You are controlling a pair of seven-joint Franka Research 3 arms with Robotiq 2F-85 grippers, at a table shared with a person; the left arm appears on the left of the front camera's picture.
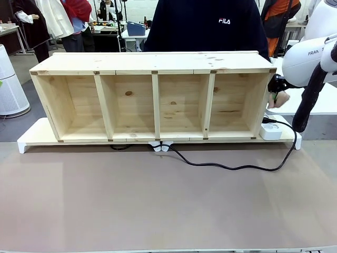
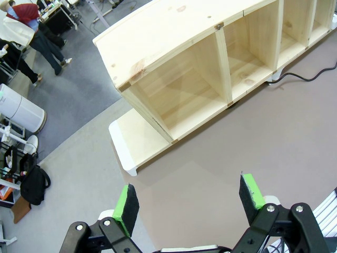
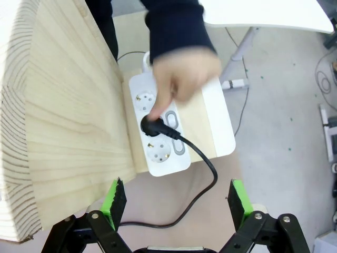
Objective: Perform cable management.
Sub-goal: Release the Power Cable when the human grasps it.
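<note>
In the right wrist view you see the cable (image 3: 202, 158) at frame centre, above the right gripper (image 3: 176, 203), whose jaws stand released; left gripper (image 2: 189, 203) jaws released too.

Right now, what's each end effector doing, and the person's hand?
Left end effector: open, holding nothing.
Right end effector: open, holding nothing.
Person's hand: on the cable plug at the power strip.

Setting around me. My desk (image 1: 158, 211) carries a plain brownish-grey mat under even indoor light. Beyond its far edge lies grey floor (image 2: 68, 105). A white cylindrical appliance (image 1: 8, 84) stands on the floor at my left. Behind it, further tables (image 1: 113, 31) hold assorted equipment. A white table (image 3: 274, 13) on slanted legs stands at my right.
</note>
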